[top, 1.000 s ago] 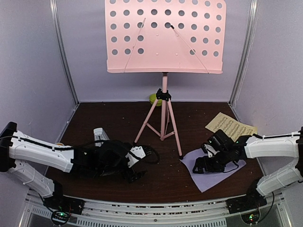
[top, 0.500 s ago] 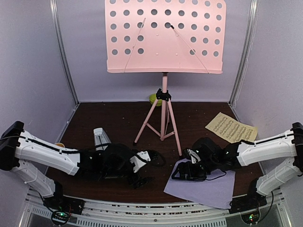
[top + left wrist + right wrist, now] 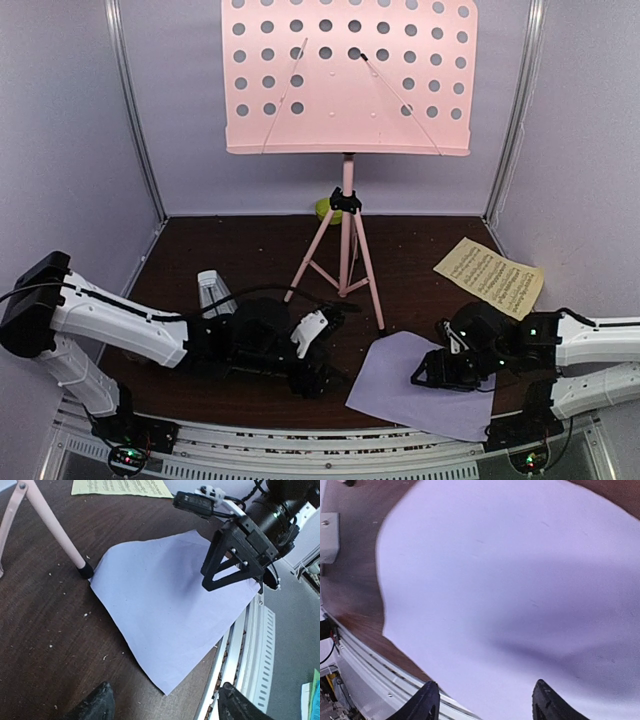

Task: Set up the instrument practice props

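Lavender page (image 3: 400,390) lies at the tabletop's (image 3: 240,250) near edge, right of centre.
Both tools spread, empty: right tool (image 3: 232,580) over it, left tool (image 3: 322,378) beside; best to pinch its overhanging corner, not the flat middle.

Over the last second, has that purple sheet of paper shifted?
Yes. The lavender page has slid toward the near edge and slightly left, away from the fixed yellow page; its front edge now reaches the rail.

Left hand (image 3: 318,380): low, arm stretched inward, jaws apart.
Right hand (image 3: 428,374): low, facing the left hand, jaws apart.
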Tool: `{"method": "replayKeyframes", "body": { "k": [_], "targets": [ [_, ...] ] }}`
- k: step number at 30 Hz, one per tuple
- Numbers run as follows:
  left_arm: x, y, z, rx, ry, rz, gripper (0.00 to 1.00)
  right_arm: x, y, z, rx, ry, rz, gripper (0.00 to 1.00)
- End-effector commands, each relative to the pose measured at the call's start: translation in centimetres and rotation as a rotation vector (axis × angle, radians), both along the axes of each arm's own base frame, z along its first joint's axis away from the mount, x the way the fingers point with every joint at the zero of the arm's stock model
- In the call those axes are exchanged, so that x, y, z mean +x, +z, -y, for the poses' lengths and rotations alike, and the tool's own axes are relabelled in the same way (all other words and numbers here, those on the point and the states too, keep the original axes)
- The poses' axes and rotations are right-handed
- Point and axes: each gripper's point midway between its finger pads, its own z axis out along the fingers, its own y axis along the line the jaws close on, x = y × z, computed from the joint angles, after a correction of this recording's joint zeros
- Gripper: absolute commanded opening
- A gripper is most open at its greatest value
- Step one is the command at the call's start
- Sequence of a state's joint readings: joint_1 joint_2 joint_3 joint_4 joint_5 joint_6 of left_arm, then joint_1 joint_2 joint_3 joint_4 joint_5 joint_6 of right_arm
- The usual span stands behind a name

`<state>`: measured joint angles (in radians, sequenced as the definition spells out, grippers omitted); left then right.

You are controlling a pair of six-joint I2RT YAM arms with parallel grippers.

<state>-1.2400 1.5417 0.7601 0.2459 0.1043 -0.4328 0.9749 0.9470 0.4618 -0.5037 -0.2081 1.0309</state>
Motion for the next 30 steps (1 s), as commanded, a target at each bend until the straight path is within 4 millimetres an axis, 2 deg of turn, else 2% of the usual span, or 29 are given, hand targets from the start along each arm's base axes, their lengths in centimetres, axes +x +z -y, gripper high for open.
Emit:
{"method": "replayKeyframes", "body": {
  "k": [1,4,9,19,30],
  "targets": [
    [0.3,1.9,2.5,-0.116,-0.049,-0.185,0.72,-1.5,-3.2,4.6,-0.119,-0.120,-0.058,0.60],
    [0.0,0.9,3.2,-0.091,-0.078,-0.236,0.71,-1.4,-3.9,5.6,-0.120,-0.167,-0.041,0.52],
    [0.4,-1.9,4.4,-0.021,-0.079,-0.326,0.70,-1.1,-4.9,5.7,-0.115,-0.193,-0.038,0.49],
    [3.9,-6.4,5.3,0.082,0.043,-0.375,0.71,-0.6,-5.7,5.0,-0.132,-0.180,-0.039,0.49],
    [7.1,-6.4,4.0,0.062,0.159,-0.384,0.81,-0.8,-5.6,5.7,-0.155,-0.183,-0.037,0.48]
  ]
}}
